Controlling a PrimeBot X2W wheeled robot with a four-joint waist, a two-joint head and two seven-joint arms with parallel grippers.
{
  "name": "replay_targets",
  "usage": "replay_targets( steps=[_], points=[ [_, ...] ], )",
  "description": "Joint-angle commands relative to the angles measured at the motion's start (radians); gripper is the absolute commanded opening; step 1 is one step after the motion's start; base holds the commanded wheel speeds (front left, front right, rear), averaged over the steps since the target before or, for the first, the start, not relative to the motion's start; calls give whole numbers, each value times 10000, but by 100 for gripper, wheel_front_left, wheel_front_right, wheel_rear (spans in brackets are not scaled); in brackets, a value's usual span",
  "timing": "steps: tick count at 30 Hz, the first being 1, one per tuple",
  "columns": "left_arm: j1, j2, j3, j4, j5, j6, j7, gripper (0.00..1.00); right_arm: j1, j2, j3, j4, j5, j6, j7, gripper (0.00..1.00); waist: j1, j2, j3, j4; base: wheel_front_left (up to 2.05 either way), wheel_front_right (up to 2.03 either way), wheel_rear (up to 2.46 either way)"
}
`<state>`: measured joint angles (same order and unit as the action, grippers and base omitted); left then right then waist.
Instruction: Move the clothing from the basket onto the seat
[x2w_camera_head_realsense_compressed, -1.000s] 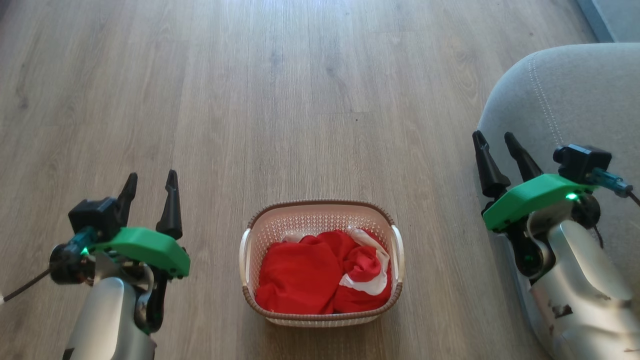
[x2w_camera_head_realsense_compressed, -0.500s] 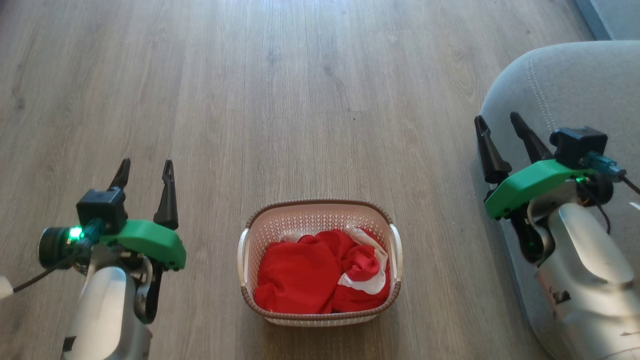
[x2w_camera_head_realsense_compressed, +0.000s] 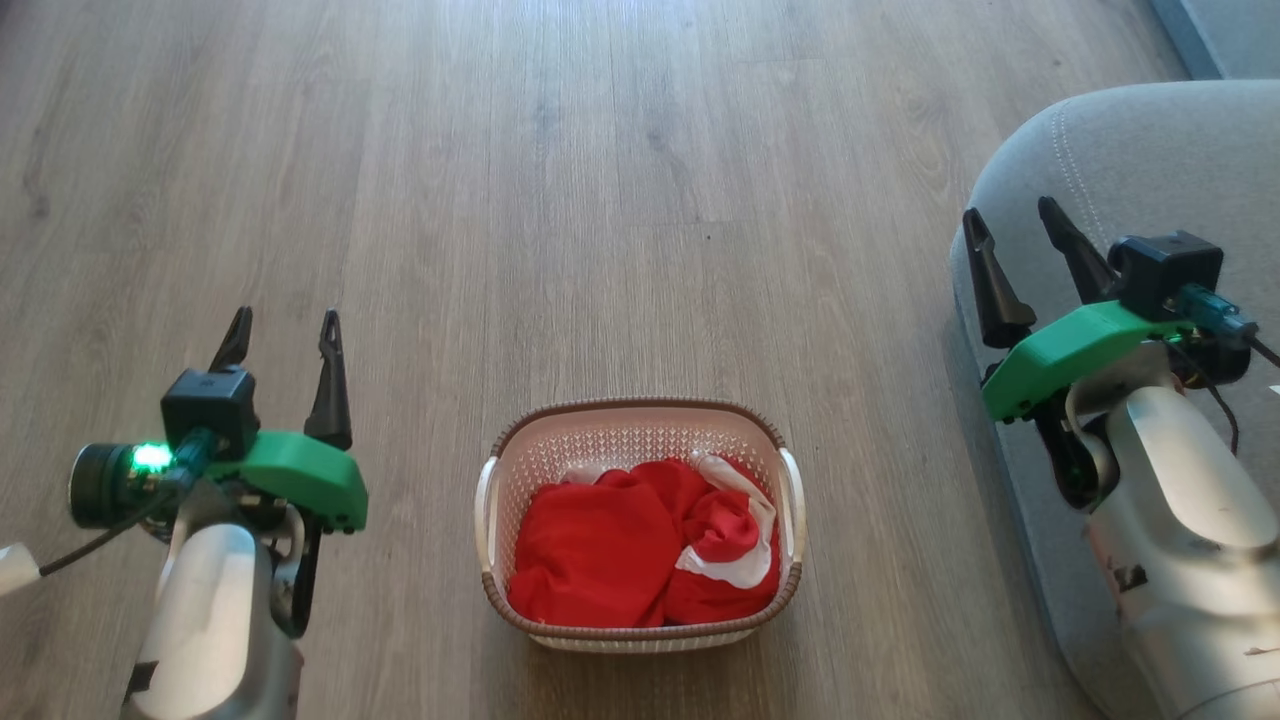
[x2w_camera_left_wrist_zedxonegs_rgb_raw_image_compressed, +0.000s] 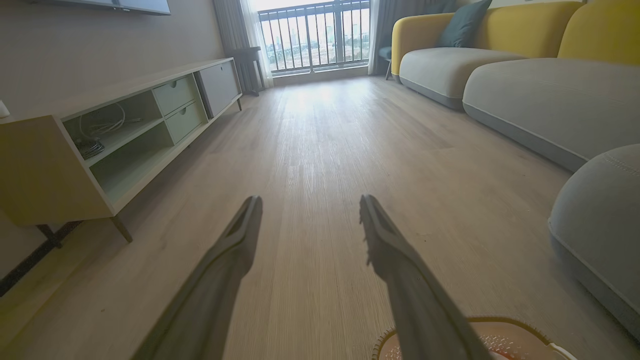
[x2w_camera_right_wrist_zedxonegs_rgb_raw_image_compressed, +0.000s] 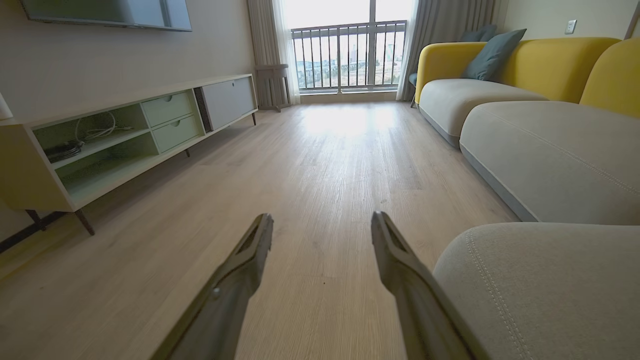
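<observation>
Head view, basket: a cream perforated plastic basket (x2w_camera_head_realsense_compressed: 640, 408), with a brown woven-look rim and two pale side handles, is standing on the wood-plank floor (x2w_camera_head_realsense_compressed: 600, 200) between the two arms.
Head view, clothing: the clothing (x2w_camera_head_realsense_compressed: 650, 550) is lying crumpled inside the basket. A plain red garment (x2w_camera_head_realsense_compressed: 590, 555) is filling the left part, and a red garment with white panels (x2w_camera_head_realsense_compressed: 745, 570) is bunching at the right.
Head view, seat: the grey upholstered seat (x2w_camera_head_realsense_compressed: 1150, 160), rounded and lined with pale stitching, is sitting at the right, apart from the basket.
Head view, left claw: the left claw (x2w_camera_head_realsense_compressed: 284, 315) is hovering left of the basket, its dark tapered fingers spread and holding nothing.
Head view, right claw: the right claw (x2w_camera_head_realsense_compressed: 1008, 207) is hovering by the seat's edge, its fingers parted and empty.
Left wrist view, claw: the fingers are standing apart over the floor, and the basket's rim is peeking in at the bottom edge.
Left wrist view, room: a pale low cabinet (x2w_camera_left_wrist_zedxonegs_rgb_raw_image_compressed: 100, 130) with shelves and drawers is running along the left, and a yellow-backed sofa (x2w_camera_left_wrist_zedxonegs_rgb_raw_image_compressed: 525, 25) is sitting at the right.
Right wrist view, claw: the fingers are gaping over the floor, and the seat's stitched corner is lying just beside the right-hand finger.
</observation>
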<state>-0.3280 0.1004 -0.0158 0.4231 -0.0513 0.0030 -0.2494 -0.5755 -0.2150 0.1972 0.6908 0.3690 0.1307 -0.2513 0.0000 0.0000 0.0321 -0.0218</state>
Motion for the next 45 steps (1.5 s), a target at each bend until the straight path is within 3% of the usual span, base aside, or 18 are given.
replay_targets(
  steps=[1,16,24,32,36,45],
  points=[
    [-532,176,435,-237,-42,-21,-124,100,-382,-27,33,-239,-99,0,-105,100,0,0,-10,-1,0,0,0],
    [-444,-1,643,-57,28,-234,-124,100,-317,109,-334,-358,-340,0,-105,100,0,0,30,1,0,0,0],
    [-448,-186,539,-108,-5,-349,-124,100,-485,82,-445,-835,-380,0,-105,100,0,0,614,-59,0,0,0],
    [-723,-431,99,-146,-171,-441,-124,100,-874,25,-673,-1859,-417,0,-105,100,0,0,1979,-191,0,0,0],
    [-1122,-490,-327,-91,-508,-525,-124,100,-1298,-71,-779,-2649,-399,0,-105,100,0,0,3203,-349,0,0,0],
    [-2400,-499,-2207,334,-1334,-354,-124,100,-2355,-308,-902,-3799,-318,0,-105,100,0,0,5734,-736,0,0,0]
  ],
)
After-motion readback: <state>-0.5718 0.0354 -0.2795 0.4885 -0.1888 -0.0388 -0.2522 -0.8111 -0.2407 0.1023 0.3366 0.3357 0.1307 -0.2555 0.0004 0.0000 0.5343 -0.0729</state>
